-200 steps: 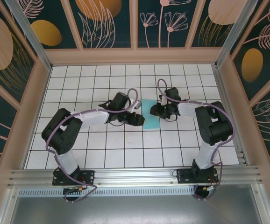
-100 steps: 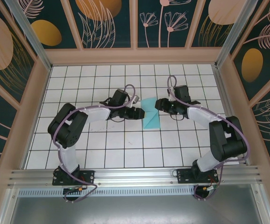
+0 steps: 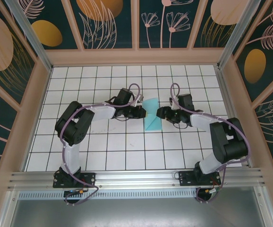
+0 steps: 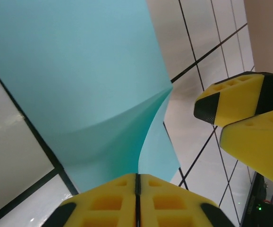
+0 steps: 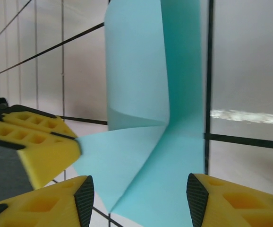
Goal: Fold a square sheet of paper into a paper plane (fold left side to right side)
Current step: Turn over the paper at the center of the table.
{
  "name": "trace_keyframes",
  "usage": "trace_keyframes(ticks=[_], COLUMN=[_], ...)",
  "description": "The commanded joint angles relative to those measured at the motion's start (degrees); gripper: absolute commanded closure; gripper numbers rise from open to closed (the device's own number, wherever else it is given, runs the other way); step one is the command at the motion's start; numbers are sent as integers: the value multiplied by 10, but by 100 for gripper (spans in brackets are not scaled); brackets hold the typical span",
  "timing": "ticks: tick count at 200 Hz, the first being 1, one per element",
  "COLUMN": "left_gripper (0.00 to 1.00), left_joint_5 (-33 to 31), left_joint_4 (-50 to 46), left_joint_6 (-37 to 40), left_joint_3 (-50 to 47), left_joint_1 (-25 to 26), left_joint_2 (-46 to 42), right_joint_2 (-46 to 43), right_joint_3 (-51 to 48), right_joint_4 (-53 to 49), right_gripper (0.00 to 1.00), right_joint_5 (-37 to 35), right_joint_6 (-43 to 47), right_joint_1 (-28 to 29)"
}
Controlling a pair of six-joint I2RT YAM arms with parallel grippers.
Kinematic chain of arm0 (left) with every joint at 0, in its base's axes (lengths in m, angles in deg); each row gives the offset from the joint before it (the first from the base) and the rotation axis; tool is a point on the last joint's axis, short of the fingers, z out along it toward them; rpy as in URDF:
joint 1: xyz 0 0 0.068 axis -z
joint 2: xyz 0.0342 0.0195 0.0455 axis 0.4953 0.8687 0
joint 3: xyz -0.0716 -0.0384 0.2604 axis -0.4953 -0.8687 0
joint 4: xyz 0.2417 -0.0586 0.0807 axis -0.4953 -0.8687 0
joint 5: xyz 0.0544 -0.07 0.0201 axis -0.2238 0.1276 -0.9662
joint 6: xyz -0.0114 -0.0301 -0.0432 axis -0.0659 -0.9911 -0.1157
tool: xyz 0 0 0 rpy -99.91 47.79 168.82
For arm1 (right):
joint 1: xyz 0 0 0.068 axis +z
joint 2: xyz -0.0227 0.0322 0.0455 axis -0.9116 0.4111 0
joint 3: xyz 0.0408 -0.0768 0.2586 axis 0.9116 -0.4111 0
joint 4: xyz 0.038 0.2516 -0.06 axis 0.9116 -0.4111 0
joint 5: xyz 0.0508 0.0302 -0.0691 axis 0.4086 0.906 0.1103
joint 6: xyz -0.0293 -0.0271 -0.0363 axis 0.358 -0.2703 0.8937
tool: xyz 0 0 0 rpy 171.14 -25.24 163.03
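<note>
Vs. 1 s ago: we see the left arm's elbow swung in and its pincer shifted slightly twd the far wall. The right pincer has drawn back from over the sheet to just beside its right edge. Sheet has hardly shifted; its left part now sits raised.

Sheet: thin light-turquoise paper, plain, near ctr of the white-tiled counter, btwn the two pincers. From the overhead cam we note a narrow shape w/ a point twd the far wall.

Left wrist cam: the sheet lies partly flat on the tiles. One flap curls up off the counter from a crease and runs down into the left pincer.

Right wrist cam: on the sheet, the part left of a long crease is lifted and bowed. A strip right of the crease lies flat. The left edge runs to the tips of the left pincer.

Left pincer: yellow fingers pressed together, no gap, nipping the raised left edge of the sheet.

Right pincer: fingers apart, medium gap, gripping nothing. Sheet lies ahead of that gap. From the left wrist cam, the right pincer has its tips near the sheet's right edge, a strip of bare tile btwn.
</note>
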Motion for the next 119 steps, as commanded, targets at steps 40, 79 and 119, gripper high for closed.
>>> trace_keyframes(ticks=[40, 79, 119], left_gripper=[90, 84, 50], left_joint_5=[-37, -43, -90], left_joint_4=[-22, -26, -31], left_joint_6=[7, 7, 14], left_joint_3=[-1, 1, -26], left_joint_1=[1, 1, -13], left_joint_2=[-36, -29, -88], right_joint_2=[71, 107, 88], right_joint_3=[21, 49, 51], right_joint_4=[87, 100, 89], right_gripper=[43, 53, 91], right_joint_5=[62, 74, 70], right_joint_6=[-25, -31, -27], right_joint_1=[16, 34, 31])
